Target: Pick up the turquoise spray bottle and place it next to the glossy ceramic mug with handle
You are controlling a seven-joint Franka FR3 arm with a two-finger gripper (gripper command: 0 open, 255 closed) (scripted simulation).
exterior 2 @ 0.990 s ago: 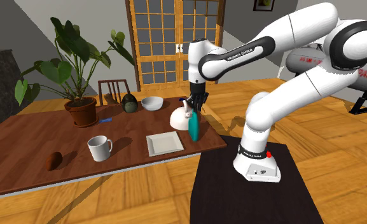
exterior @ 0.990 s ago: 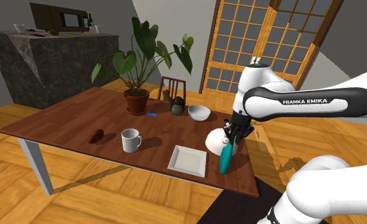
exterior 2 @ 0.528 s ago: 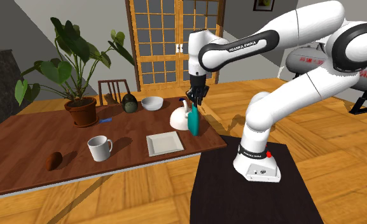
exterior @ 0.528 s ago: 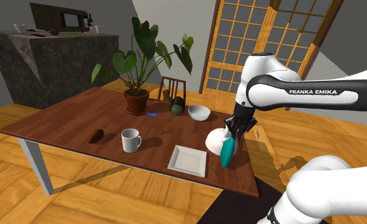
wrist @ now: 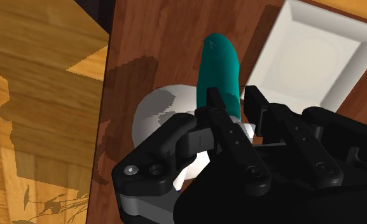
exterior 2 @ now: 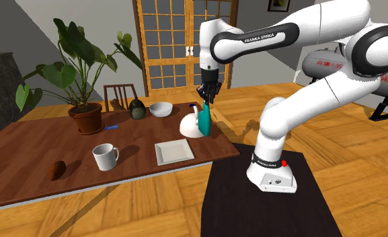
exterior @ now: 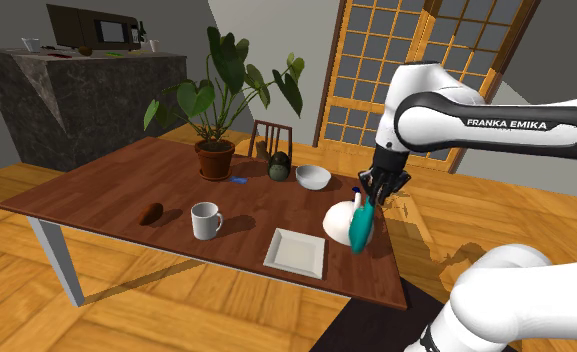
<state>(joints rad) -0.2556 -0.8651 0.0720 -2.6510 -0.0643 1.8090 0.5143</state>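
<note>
Holding teal spray bottle point(exterior: 358, 230) above table point(exterior: 106, 190), jaws clamped on its head; mug point(exterior: 206, 220) well apart.

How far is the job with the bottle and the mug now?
Done: the gripper is shut on the bottle, which looks lifted off the table. In hand: the bottle hangs near a white pot, not yet by the mug. Left: carry it past the plate to the mug, set it down next to it and let go.
</note>
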